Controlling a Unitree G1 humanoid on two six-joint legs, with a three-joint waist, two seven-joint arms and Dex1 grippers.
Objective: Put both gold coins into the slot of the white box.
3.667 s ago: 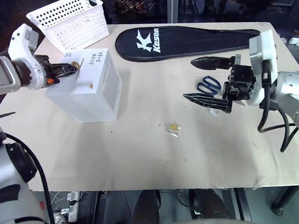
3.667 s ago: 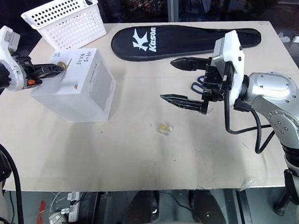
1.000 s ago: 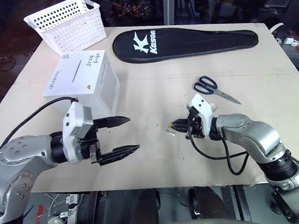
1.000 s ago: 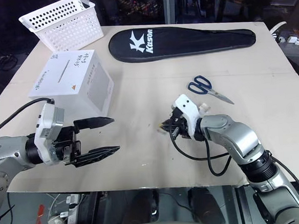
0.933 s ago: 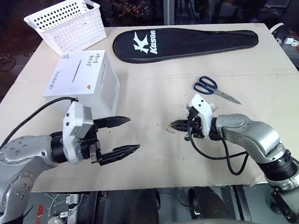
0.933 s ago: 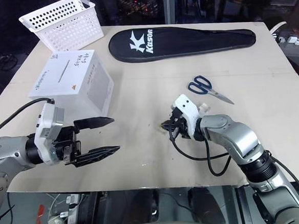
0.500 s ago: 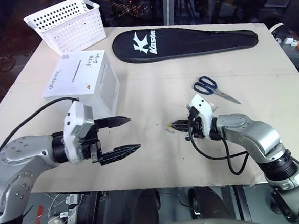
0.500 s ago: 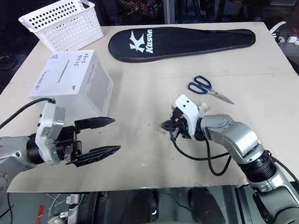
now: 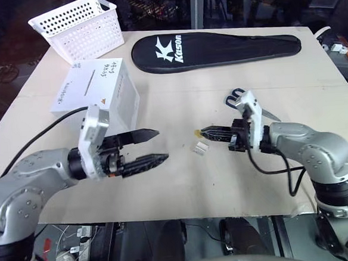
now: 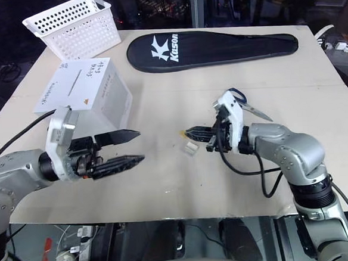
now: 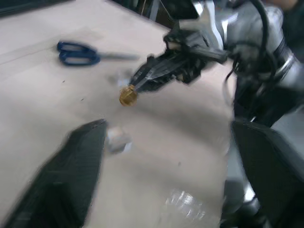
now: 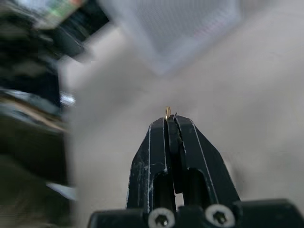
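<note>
Nearest to the camera, the left gripper (image 9: 154, 147) is held above the front part of the table (image 9: 184, 183), with its two black fingers spread apart and nothing between them. They point toward the right gripper (image 9: 203, 131), which is raised above the table near its middle. The fingers of the right gripper are closed on a gold coin (image 11: 127, 96), which is pinched at the very tips, as is seen in both wrist views. The two grippers face each other and are kept apart by a clear gap.

Just below the right fingertips, a small clear plastic holder (image 9: 199, 148) lies on the table. Nothing is seen standing between the grippers.

Behind the left gripper, the white box (image 9: 97, 95) stands on the left part of the table, with the dark slot (image 9: 88, 85) in its top. The second coin cannot be made out. A pair of blue-handled scissors (image 9: 238, 95) is partly hidden behind the right gripper's wrist.

Farther back, a black racket cover (image 9: 216, 46) is laid across the table, and a white perforated basket (image 9: 80, 26) stands at the far left corner.
</note>
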